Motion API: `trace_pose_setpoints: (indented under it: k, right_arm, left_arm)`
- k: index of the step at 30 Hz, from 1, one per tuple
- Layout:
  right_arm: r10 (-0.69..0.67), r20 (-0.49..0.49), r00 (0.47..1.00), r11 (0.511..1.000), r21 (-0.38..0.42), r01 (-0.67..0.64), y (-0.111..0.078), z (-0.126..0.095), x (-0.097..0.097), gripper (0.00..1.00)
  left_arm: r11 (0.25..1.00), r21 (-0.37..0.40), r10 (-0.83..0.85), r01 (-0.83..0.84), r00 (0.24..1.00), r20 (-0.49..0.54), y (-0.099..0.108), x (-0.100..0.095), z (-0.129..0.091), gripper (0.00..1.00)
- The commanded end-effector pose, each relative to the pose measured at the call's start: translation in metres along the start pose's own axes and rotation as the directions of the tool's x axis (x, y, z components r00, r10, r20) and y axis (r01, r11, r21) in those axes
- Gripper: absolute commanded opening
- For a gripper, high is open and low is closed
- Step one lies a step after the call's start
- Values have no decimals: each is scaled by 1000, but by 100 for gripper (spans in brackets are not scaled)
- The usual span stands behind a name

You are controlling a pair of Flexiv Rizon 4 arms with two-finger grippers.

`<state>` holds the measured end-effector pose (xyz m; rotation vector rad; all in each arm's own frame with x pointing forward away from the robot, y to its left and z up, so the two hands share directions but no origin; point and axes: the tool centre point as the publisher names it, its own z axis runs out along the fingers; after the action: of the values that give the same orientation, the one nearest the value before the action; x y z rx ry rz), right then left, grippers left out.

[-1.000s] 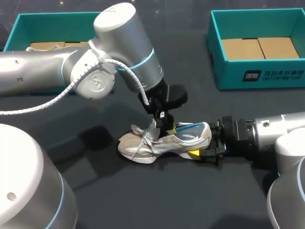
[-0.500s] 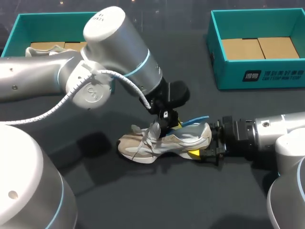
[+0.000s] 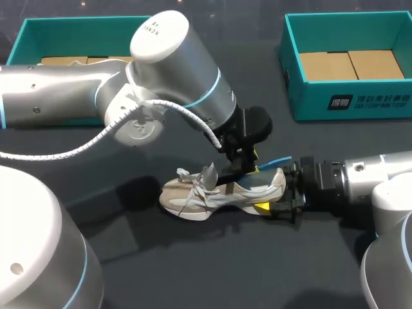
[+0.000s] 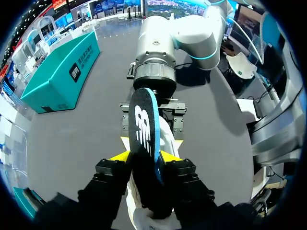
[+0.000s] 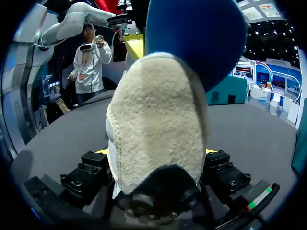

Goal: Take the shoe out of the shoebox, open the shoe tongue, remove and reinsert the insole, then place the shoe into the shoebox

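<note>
Shoe [image 3: 219, 193] upright on sole mid-table, toe toward left edge. Right gripper [image 3: 284, 193] clamps heel from both sides. Left gripper [image 3: 245, 168], fingers narrow, pinches insole [image 3: 273, 161], which sticks partly out of shoe. Left box [image 3: 26, 29] at far left corner, right box [image 3: 293, 77] at far right corner

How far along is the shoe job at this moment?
Done: the shoe lies on the table, out of the shoebox. In hand: right gripper clamps its heel while left gripper grips the insole, partly out. Left: pull it free, reinsert it, box the shoe.
</note>
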<state>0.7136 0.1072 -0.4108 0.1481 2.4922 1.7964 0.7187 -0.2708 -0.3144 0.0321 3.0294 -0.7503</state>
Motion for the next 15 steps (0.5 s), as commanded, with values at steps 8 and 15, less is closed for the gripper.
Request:
trace_pose_setpoints:
  k: [8,15]
  right_arm:
    - [0,2,1000,1000,4,0,1,0,2,0]
    - [0,2,1000,1000,4,0,1,0,2,0]
  left_arm:
    - [999,47,0,-5,994,110,0,20,-4,73]
    - [999,47,9,-16,989,145,-2,25,7,71]
